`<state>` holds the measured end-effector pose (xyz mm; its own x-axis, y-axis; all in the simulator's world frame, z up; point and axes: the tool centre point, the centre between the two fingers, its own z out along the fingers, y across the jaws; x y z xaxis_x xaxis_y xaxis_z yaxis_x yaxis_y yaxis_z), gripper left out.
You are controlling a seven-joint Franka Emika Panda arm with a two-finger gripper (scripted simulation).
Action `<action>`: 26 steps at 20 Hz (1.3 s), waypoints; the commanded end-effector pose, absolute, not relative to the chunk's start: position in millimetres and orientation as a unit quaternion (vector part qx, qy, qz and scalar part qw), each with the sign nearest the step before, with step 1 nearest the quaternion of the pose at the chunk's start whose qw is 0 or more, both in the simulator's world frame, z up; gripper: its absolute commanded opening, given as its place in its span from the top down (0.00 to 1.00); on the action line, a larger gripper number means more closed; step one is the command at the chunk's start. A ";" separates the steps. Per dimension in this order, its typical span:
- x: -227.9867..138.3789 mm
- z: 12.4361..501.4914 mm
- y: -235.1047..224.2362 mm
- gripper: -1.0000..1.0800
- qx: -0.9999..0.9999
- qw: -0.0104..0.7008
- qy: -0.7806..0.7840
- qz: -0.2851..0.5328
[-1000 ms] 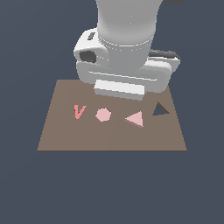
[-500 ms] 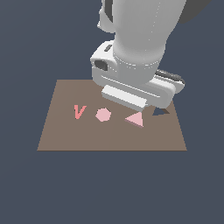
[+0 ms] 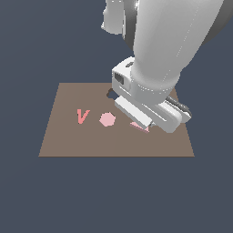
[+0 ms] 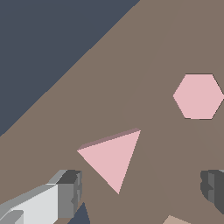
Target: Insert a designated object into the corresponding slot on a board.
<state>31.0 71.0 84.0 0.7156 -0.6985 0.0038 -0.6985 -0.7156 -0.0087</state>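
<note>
The light-pink triangle [image 4: 111,157] lies flat on the brown board [image 3: 68,141]. In the wrist view it sits between and just ahead of my two grey fingers [image 4: 68,192]. My gripper [image 4: 140,190] is open and empty, low over the triangle. In the exterior view the white hand [image 3: 150,109] covers most of the triangle; only a pink edge [image 3: 140,127] shows. A dark triangular tip, apparently the slot [image 4: 81,215], shows beside one finger. In the exterior view the slot is hidden behind the hand.
A pink hexagon [image 3: 107,119] [image 4: 198,96] and a red letter V [image 3: 82,116] lie on the board to the exterior view's left of the triangle. A dark hole [image 3: 110,94] shows partly behind the hand. Dark floor surrounds the board.
The arm has come down and forward over the pink triangle. The hand now covers the triangle and the dark triangular slot, both of which showed before.
</note>
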 end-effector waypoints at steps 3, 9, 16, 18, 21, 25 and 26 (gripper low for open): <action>38.5 71.8 78.0 0.04 -0.902 0.002 0.433 -0.003; 46.9 59.7 84.0 0.04 -0.874 0.001 0.485 -0.001; 53.1 51.6 87.2 0.04 -0.854 0.000 0.519 0.000; 54.0 50.5 87.4 0.04 -0.852 0.000 0.524 0.000; 54.6 50.0 87.3 0.04 -0.850 0.000 0.527 0.000; 54.2 46.5 87.4 0.04 -0.851 0.000 0.525 0.000; 54.2 43.7 87.5 0.04 -0.851 0.000 0.525 0.000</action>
<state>54.6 87.6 47.3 0.4490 -0.8935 0.0004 -0.8935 -0.4490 -0.0011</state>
